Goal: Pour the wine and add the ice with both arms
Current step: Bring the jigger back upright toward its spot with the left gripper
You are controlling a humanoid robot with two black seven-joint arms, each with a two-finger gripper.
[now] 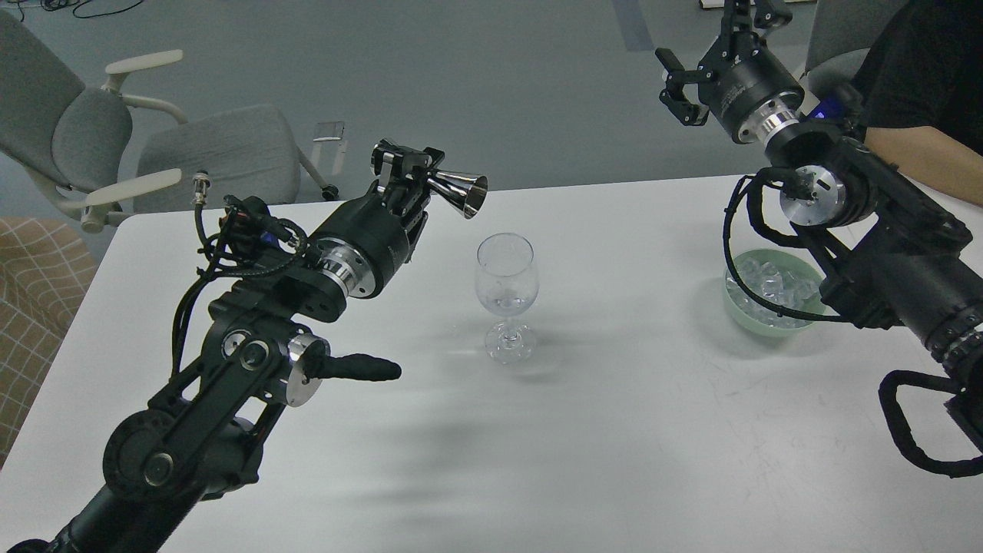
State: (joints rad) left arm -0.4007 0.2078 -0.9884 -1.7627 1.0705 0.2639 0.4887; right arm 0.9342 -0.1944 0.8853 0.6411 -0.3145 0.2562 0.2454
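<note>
A clear wine glass (505,296) stands upright mid-table with a little clear liquid in its bowl. My left gripper (418,178) is shut on a shiny metal jigger (459,190), held on its side up and left of the glass rim, mouth facing right. A pale green bowl (736,307) at the right holds clear ice cubes (772,286), partly hidden by my right arm. My right gripper (718,46) is open and empty, raised high beyond the table's far edge.
The white table (630,430) has its far edge just behind the glass. A grey office chair (200,153) stands beyond the far left corner. A person's bare forearm (921,157) rests at the far right. A checked cushion (31,299) lies left of the table.
</note>
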